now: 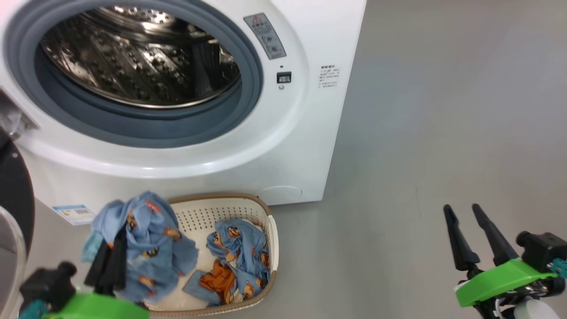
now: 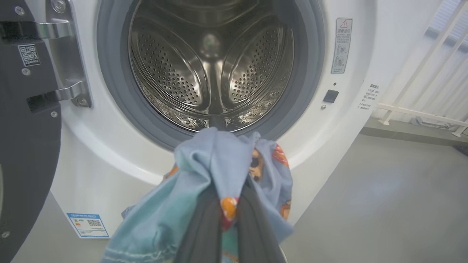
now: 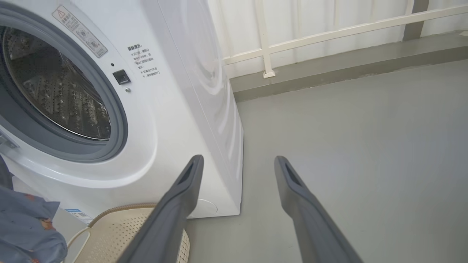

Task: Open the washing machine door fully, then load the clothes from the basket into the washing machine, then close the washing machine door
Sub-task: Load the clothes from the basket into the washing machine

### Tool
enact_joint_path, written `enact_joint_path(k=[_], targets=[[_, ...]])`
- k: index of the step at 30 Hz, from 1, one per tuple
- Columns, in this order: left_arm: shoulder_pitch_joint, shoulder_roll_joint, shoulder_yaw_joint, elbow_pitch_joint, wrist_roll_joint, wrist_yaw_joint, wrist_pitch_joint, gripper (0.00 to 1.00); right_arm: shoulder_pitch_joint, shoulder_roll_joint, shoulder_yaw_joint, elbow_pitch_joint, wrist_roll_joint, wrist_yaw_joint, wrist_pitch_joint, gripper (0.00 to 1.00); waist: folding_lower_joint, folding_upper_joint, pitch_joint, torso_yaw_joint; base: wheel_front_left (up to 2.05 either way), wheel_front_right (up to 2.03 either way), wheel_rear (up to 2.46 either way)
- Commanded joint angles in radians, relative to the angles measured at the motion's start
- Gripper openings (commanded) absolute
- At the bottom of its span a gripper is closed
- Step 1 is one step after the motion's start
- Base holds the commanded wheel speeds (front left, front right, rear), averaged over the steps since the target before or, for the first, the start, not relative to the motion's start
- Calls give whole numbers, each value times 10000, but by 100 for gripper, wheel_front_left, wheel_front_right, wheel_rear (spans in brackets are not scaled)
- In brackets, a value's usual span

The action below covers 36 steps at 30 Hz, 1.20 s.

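Smooth grey floor (image 1: pixel 443 110), white railing (image 3: pixel 262 36) behind, washing machine (image 1: pixel 305 146) standing alongside

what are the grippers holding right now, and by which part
The left gripper is shut on a light blue cartoon-print fabric garment, pinching a bunched fold, the rest hanging loose. The right gripper is open, holding nothing.

Your right gripper (image 1: pixel 461 208) has two long, tapering black fingers (image 1: pixel 460 243) set in a bright green housing (image 1: pixel 505 277), with a chunky black block (image 1: pixel 540 248) and a small teal connector (image 1: pixel 560 268) at its side. Your left gripper (image 1: pixel 113 248) has the same green, black and teal parts. From the right wrist, each finger looks dark grey, with a narrow recessed slot (image 3: pixel 188 171) near its tip.
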Motion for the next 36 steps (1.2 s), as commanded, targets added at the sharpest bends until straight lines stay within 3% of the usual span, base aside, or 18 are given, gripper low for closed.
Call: enact_joint_path(k=[1, 10, 18, 23, 30, 36], targets=[[38, 131, 466, -400, 206, 15, -87, 0, 95, -193, 114, -228, 121, 16, -49, 100, 0, 0, -186, 35, 0, 0, 0], [1120, -429, 918, -1618, 709, 15, -87, 0, 393, -168, -87, -351, 128, 16, -49, 100, 0, 0, -193, 132, 0, 0, 0], [547, -413, 945, -1573, 480, 15, -87, 0, 297, 2, -193, -482, 59, 16, -49, 100, 0, 0, 143, 100, 0, 0, 0], [-780, -45, 810, -1412, 309, 15, -87, 0, -24, 146, -131, -520, -4, 16, -49, 100, 0, 0, 604, -15, 0, 0, 0], [-3882, 651, 494, -789, 311, 15, -87, 0, -512, 402, 25, -569, -204, 16, -49, 100, 0, 0, 1472, -247, 0, 0, 0], [-5912, 846, 784, 150, 305, 15, -87, 0, -933, 620, 142, -645, -289, 16, -49, 100, 0, 0, 2091, -551, 0, 0, 0]])
